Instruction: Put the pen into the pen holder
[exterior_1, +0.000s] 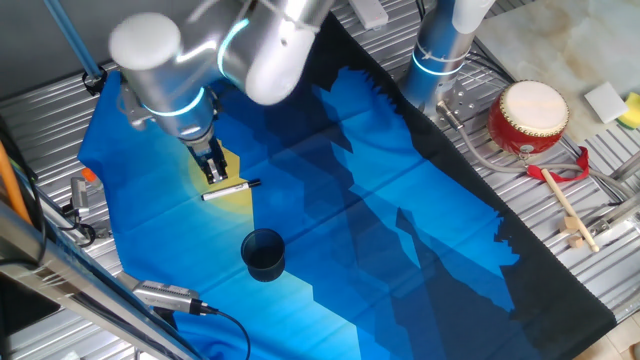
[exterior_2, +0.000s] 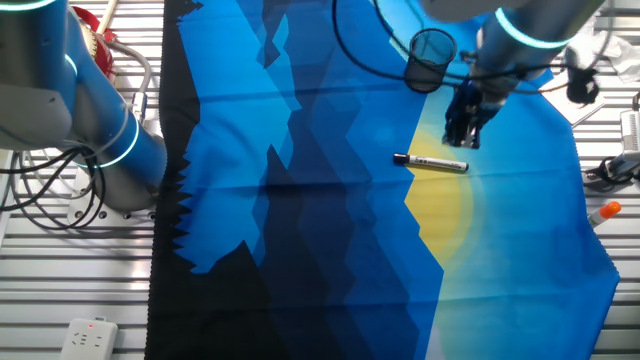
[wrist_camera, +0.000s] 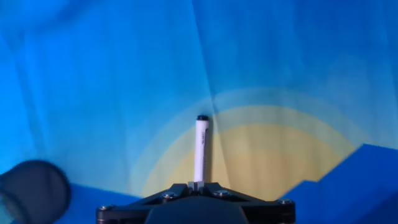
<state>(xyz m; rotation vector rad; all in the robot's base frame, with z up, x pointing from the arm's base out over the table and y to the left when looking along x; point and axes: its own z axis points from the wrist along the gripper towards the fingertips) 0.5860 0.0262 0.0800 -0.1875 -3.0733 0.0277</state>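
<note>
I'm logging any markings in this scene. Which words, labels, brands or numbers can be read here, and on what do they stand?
No text can be read in any view.
Pen: a small dark mark on the white barrel, too small and blurred to read.
Pen holder: no marking shows.
Red drum: no lettering shows.
White box at the table edge: a small red spot, no readable text.

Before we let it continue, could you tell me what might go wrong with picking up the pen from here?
1. The gripper hangs over one end of the pen, not its middle; an end grasp could let it droop or swing.
2. The pen lies flat on the loose cloth, so the fingertips might snag or bunch the fabric.
3. The pen holder is narrow and looks light; a tilted pen could catch its rim and tip it.
</note>
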